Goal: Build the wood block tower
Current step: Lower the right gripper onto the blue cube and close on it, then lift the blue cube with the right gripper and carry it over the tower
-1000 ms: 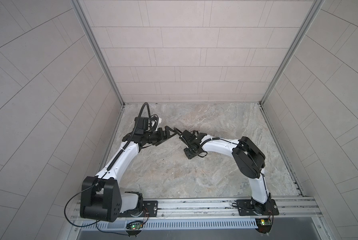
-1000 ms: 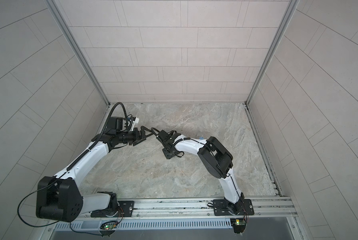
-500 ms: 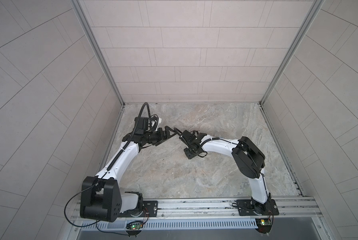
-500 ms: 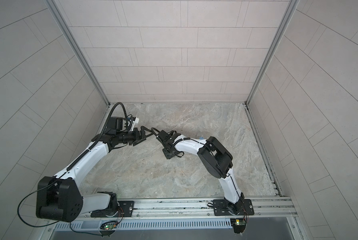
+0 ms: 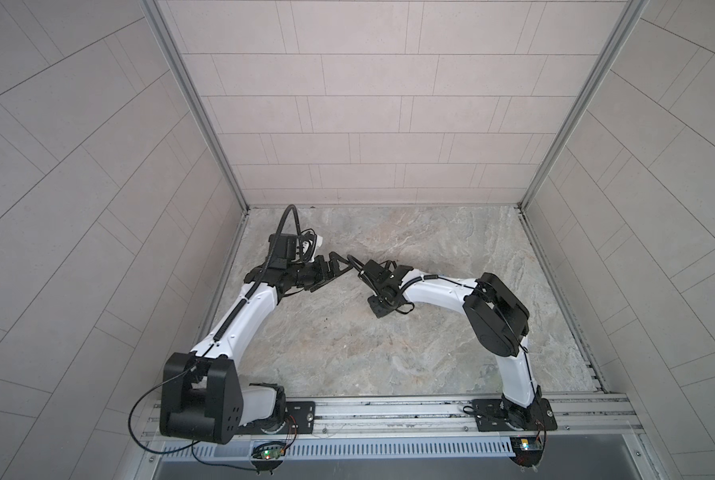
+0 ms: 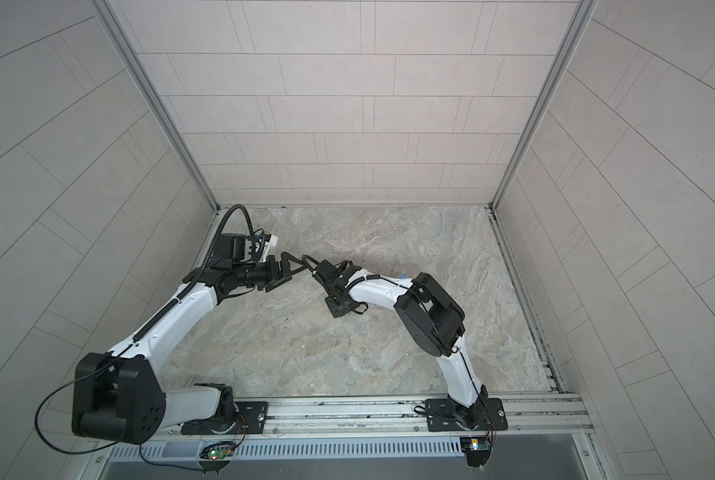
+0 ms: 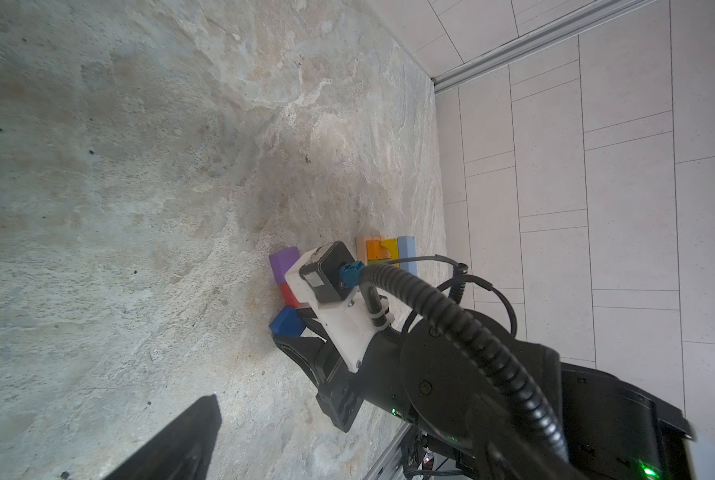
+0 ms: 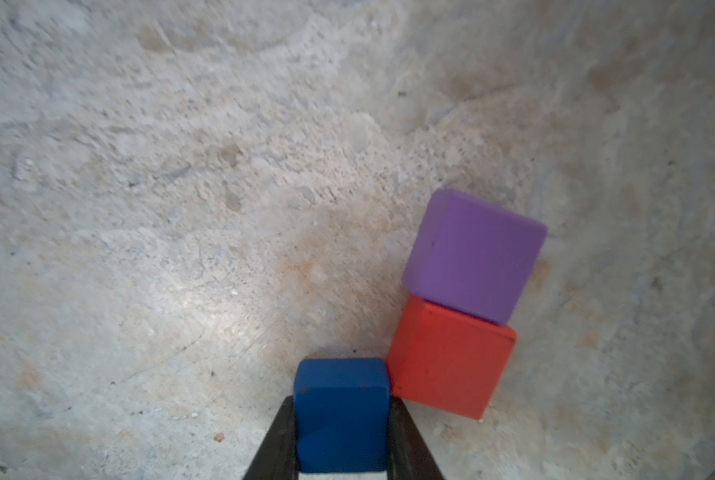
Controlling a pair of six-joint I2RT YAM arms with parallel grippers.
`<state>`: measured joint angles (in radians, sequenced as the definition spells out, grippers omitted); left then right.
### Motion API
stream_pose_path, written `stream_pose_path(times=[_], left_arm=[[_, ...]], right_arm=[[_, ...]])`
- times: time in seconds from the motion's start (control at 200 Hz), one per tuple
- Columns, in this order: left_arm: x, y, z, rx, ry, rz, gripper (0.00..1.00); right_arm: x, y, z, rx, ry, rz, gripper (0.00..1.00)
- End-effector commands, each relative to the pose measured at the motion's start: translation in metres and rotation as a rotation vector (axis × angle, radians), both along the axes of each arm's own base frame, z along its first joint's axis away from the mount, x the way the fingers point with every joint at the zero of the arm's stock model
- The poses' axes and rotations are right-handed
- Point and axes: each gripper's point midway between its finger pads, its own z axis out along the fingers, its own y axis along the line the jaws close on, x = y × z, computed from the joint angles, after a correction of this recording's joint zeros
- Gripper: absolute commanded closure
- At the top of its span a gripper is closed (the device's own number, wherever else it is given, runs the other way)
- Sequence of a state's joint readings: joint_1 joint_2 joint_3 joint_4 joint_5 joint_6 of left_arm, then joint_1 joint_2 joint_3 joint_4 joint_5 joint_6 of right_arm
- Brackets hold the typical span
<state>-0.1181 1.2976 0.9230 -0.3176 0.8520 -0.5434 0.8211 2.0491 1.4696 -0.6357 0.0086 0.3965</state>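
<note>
In the right wrist view my right gripper (image 8: 341, 402) is shut on a blue cube (image 8: 341, 411), one black finger on each side. A red cube (image 8: 451, 361) touches the blue one, and a purple cube (image 8: 474, 253) sits against the red one. The left wrist view shows the same row on the stone floor: purple cube (image 7: 283, 264), red cube (image 7: 287, 294), blue cube (image 7: 287, 324). Behind them stand stacked wood blocks, orange (image 7: 377, 248), light-blue (image 7: 405, 251) and tan (image 7: 361, 247), partly hidden by the right wrist. My left gripper (image 5: 339, 272) hangs open and empty, left of the right wrist.
In both top views the right arm (image 5: 434, 293) covers the blocks; only a light-blue corner (image 6: 401, 275) shows. The side wall (image 7: 597, 166) and its metal rail stand well behind the stack. The two wrists are nearly touching.
The right gripper's fingers have closed onto the blue cube. Both arms have stayed where they were.
</note>
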Motion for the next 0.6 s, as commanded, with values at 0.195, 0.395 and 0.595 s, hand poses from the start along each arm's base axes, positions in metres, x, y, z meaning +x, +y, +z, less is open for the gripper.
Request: stream_pose_path(times=[0.195,0.395,0.595], left_arm=[[-0.001,0.001,0.006,-0.009,-0.031,-0.001,0.00],[-0.001,0.002,0.007,-0.008,-0.032,0.000,0.00],[0.000,0.002,0.007,-0.008,-0.032,0.000,0.00]], right_arm=[[0.002,-0.023,0.050,-0.003,-0.041,-0.086,0.82],[0.005,-0.044,0.083,0.015,-0.080,-0.163,0.84],[0.009,-0.064,0.107,0.047,-0.103,-0.229,0.84]])
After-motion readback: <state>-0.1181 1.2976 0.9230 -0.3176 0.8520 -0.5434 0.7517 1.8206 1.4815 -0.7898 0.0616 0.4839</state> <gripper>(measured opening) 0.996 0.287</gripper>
